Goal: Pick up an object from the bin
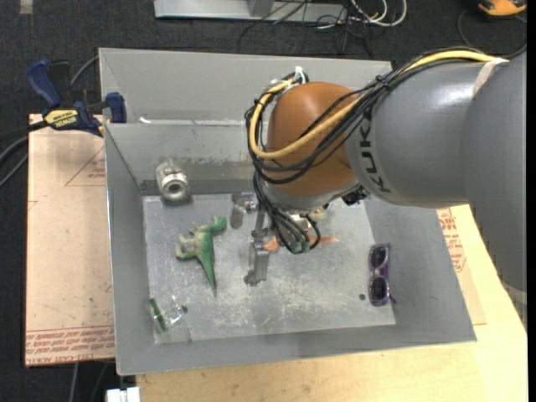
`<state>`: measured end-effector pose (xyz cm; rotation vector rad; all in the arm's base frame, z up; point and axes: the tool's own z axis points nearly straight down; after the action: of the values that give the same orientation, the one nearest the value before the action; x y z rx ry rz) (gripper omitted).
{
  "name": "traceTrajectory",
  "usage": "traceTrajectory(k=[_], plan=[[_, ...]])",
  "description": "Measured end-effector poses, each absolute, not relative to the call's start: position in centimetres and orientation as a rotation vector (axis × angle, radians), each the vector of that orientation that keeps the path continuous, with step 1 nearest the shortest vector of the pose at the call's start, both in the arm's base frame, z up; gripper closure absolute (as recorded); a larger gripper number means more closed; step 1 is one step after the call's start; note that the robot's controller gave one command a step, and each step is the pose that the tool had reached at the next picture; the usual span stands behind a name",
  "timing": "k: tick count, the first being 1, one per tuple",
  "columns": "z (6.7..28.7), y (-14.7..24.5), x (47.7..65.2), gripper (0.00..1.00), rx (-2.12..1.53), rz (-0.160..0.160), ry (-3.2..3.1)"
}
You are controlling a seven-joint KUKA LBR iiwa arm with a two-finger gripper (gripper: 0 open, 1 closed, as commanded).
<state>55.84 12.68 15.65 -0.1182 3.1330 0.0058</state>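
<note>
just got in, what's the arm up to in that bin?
The KUKA arm's gripper is down near the middle of the grey bin, beside a green toy dinosaur on its left in the view. Whether it has grasped anything is not clear. A silver metal cylinder lies by the back wall, purple sunglasses on the right, a small clear-and-green piece near the front left corner.

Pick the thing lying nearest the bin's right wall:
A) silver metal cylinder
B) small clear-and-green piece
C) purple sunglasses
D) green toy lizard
C: the purple sunglasses lie on the floor close to the bin's right wall, while the green toy lizard, the silver metal cylinder and the small clear-and-green piece all sit in the left half.
</note>
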Motion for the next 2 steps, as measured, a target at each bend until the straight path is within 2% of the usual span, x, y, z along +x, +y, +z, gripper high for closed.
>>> traceTrajectory(k=[1,2], plan=[[6.6,5.2,55.8,0.0,0.228,0.001,3.137],[13.2,6.9,56.4,0.0,-0.006,0.007,3.135]])
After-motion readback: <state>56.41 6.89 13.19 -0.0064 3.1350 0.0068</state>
